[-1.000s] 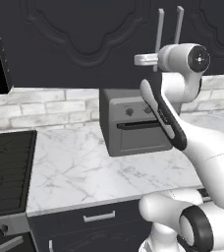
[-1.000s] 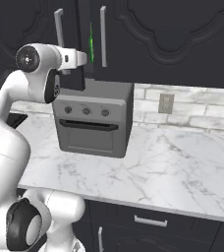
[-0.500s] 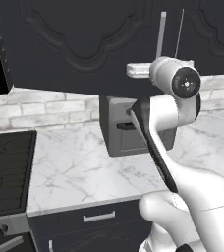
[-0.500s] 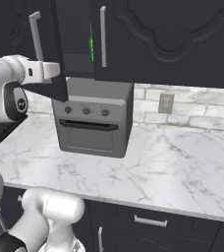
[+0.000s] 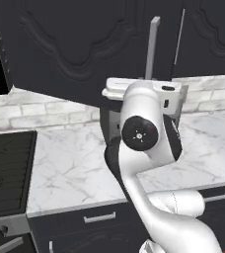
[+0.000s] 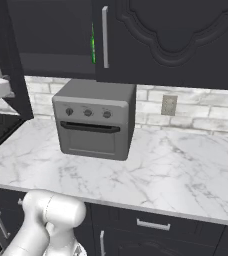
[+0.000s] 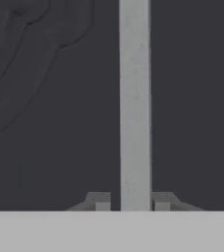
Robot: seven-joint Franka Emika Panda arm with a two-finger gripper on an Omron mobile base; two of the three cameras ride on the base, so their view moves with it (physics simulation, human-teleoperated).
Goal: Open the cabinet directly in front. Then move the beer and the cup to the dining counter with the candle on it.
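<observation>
- Through the hand view I'm looking straight at the left door's silver bar handle [image 7: 134, 103]; it runs up the middle of the picture, with the dark raised-panel door face behind it.
- The gripper [image 7: 131, 203] has one finger tip [image 7: 100, 201] on each side of that bar, close against it. I can't tell from here whether the tips are pressing on the handle or have let go of it.
- From the left base view, the cabinet [image 5: 75, 49] has its left door swung well out towards me, covering much of the upper picture; the handle stands upright at its free edge, just above the arm's white wrist.
- In the right base view that same open door shows edge-on at the far left, and the cabinet's dark inside lies open beside it.
- The right door is shut, its silver handle [image 6: 105, 36] vertical.
- The beer [image 6: 92, 44] shows as a thin green strip inside the cabinet, just left of the right door's edge and mostly hidden by it.
- Below the cabinet a grey toaster oven [image 6: 95, 119] sits on the white marble counter [image 6: 186, 165], with three knobs across its front.
- A wall outlet [image 6: 168, 105] is on the brick backsplash to the oven's right.
- A dark cooktop [image 5: 6, 168] lies at the counter's left end.
</observation>
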